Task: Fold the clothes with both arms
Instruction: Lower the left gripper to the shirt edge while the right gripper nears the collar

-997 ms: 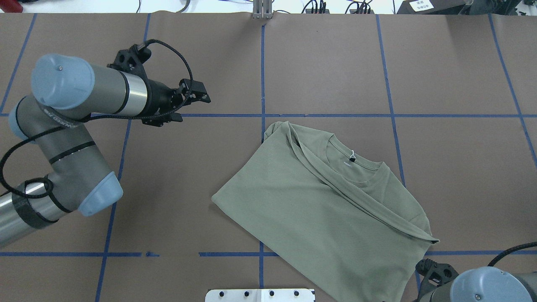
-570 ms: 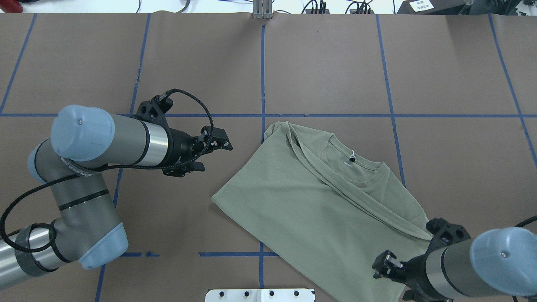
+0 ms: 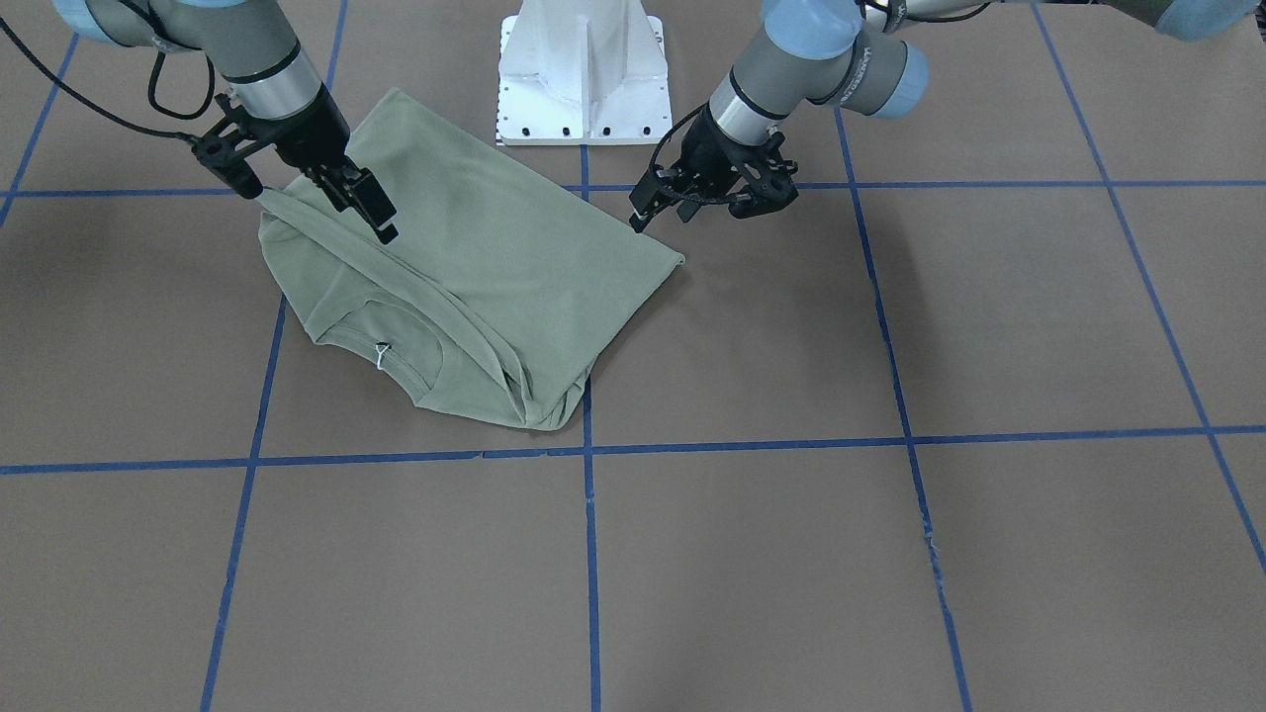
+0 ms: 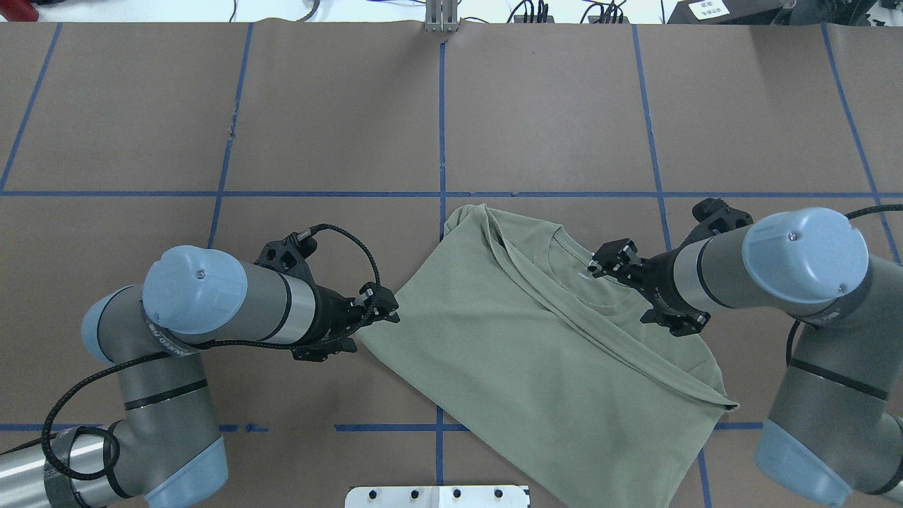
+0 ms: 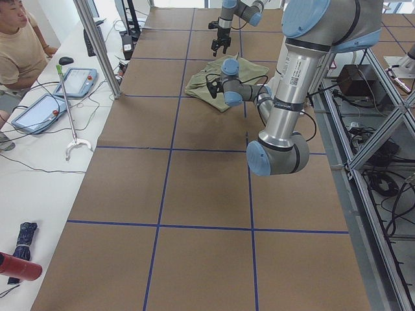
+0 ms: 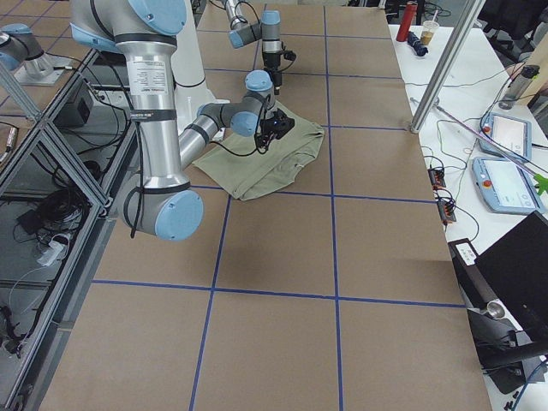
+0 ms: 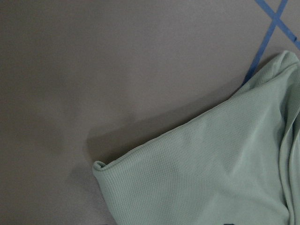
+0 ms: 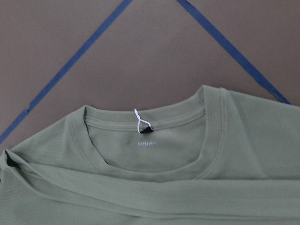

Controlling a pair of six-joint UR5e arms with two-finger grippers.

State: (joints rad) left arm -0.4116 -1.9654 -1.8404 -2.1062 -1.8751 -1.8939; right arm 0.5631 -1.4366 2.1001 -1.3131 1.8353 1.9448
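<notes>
Shirt (image 4: 494,353): sage fine-ribbed knit, folded slantwise, round neckline (image 8: 213,140).

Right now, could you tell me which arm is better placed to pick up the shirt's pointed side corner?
Left. The left gripper is open right beside that corner of the shirt, and its wrist camera looks straight at it. The right gripper sits over the collar, across the shirt.

A robotics lab: a brown paper-covered table (image 4: 550,106) gridded with blue tape lines (image 4: 442,127); at upper left of the left-side view, a silver aluminium post (image 5: 96,45) and blue-edged control tablets (image 5: 79,81) on a white bench (image 5: 39,162).
</notes>
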